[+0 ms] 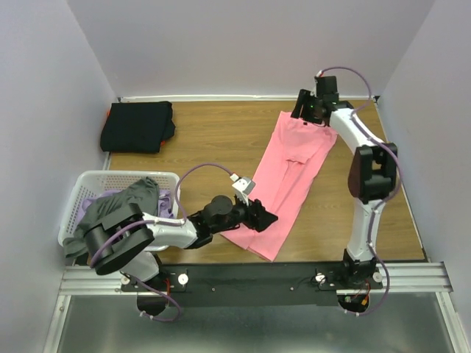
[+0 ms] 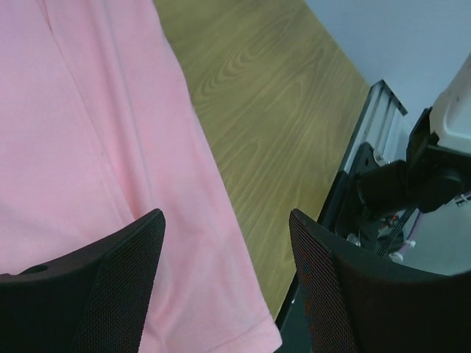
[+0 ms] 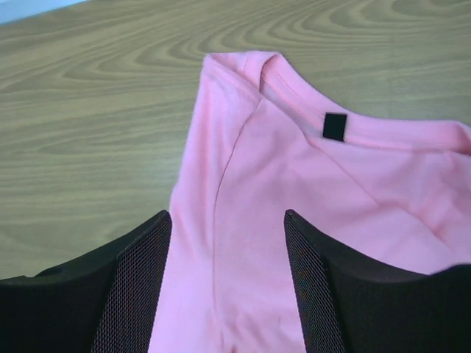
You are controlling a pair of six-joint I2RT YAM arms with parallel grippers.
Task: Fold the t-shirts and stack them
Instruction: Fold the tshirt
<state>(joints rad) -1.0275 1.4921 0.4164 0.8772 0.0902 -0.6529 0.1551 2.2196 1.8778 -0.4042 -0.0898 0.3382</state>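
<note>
Pink t-shirt (image 1: 291, 175) flat on table (image 1: 213, 140)

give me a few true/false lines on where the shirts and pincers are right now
1. The pink t-shirt lies stretched out on the table. True.
2. The black t-shirt is in the laundry basket. False: it lies folded on the table's far left corner, outside the basket.
3. The right pincer hangs open over the pink t-shirt near its collar. True.
4. The left pincer is shut on the grey t-shirt. False: it is open over the pink t-shirt's near end, and the grey t-shirt is in the basket.
5. The basket also holds a lavender t-shirt. True.
</note>
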